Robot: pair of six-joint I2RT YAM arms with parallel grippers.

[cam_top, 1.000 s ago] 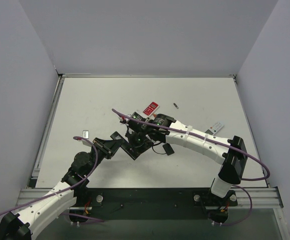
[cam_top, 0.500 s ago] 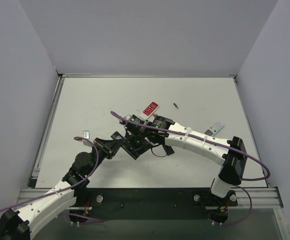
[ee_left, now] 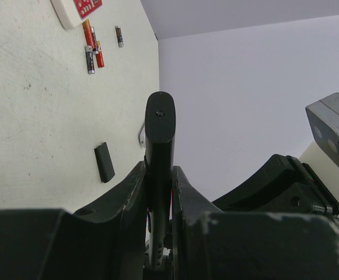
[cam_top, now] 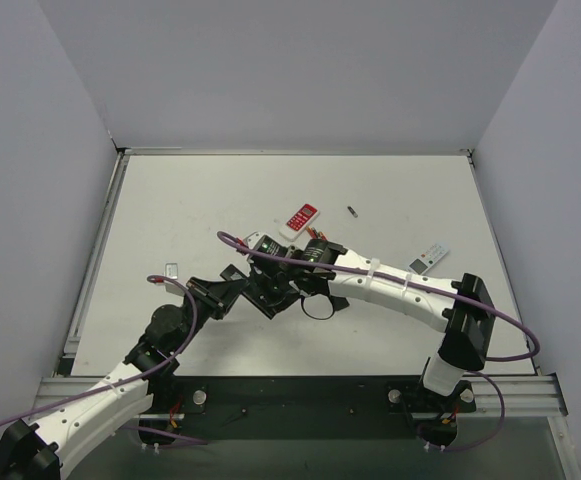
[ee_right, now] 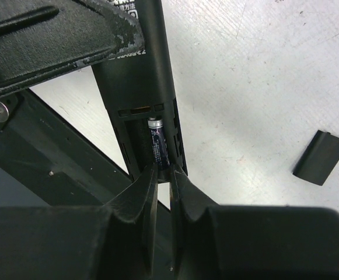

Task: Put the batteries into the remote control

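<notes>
Black remote control point(ee_left: 160, 125) clamped in left tool point(ee_left: 159, 175), right tool point(ee_right: 162, 172) pinching one battery point(ee_right: 156, 140)

Remote control point(ee_right: 151, 64) — smooth black plastic, faint sheen. Battery point(ee_right: 156, 140) in a glossy dark wrap, bright metal tip. Loose battery cover point(ee_right: 321, 157): matt black plastic. Bench point(ee_right: 262, 70) — matt white, lightly scuffed.

White desk point(cam_top: 190, 200) with faint scuffs, plain pale grey walls point(cam_top: 290, 70) on three sides, metal rail point(cam_top: 300, 385) along near edge, even light
</notes>
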